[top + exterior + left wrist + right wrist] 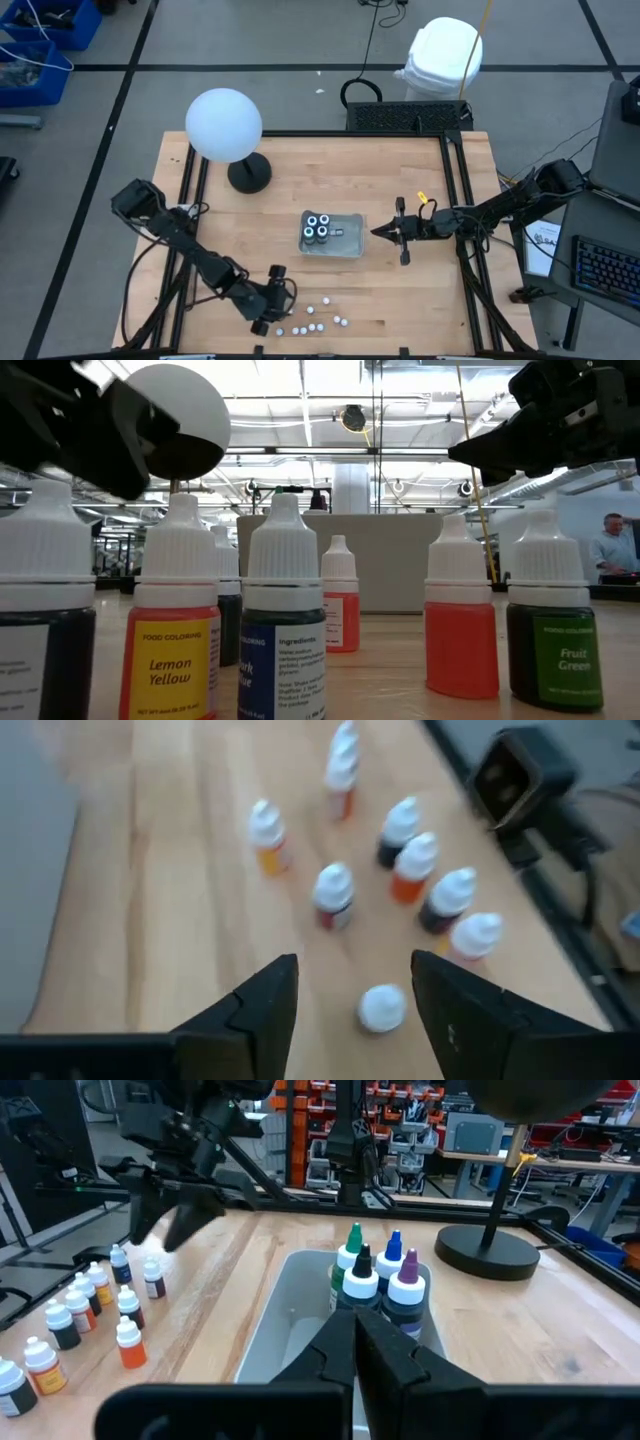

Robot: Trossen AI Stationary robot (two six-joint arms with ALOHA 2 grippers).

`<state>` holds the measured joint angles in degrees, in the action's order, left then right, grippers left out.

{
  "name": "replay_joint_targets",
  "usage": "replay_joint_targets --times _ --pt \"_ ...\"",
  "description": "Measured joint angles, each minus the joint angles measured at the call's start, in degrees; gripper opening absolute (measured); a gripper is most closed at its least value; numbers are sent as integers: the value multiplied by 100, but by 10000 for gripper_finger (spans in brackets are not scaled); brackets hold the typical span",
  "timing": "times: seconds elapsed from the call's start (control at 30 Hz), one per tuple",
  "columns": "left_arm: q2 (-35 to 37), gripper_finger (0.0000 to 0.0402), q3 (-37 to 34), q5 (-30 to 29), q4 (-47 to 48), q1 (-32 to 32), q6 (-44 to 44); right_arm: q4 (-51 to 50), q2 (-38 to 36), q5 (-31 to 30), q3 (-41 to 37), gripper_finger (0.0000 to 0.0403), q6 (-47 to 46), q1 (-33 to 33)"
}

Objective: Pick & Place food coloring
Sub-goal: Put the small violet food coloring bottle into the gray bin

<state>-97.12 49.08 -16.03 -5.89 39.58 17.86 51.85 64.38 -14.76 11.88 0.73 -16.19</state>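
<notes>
The left hand (350,1010), fingers spread and empty, hovers over a loose white-capped food coloring bottle (381,1008) standing upright between them, near the tabletop's (420,300) front edge, well away from the tray (345,246). The right hand (385,232), clenched empty, waits beside the tray, so the left is nearer.

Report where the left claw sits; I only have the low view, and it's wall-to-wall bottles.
Observer: The high view puts the left claw near the table edge at the bottom of that picture, right beside the loose bottles.
Operator: Say whether it's gripping one.
Observer: No. Its wrist view shows the fingers apart, with one white-capped bottle between them, ungripped.
Operator: Locate the right claw.
Observer: The right claw is shut, beside the clear tray mid-table.
</notes>
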Motion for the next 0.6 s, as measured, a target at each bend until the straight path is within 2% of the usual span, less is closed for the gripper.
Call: replay_joint_targets --times 0.33,0.6 --pt "-152 189 0 413 156 -21 325 14 0 -7 0 2 151 7" --pt "-597 205 -2 366 -185 -30 384 -28 0 -9 0 2 35 7"
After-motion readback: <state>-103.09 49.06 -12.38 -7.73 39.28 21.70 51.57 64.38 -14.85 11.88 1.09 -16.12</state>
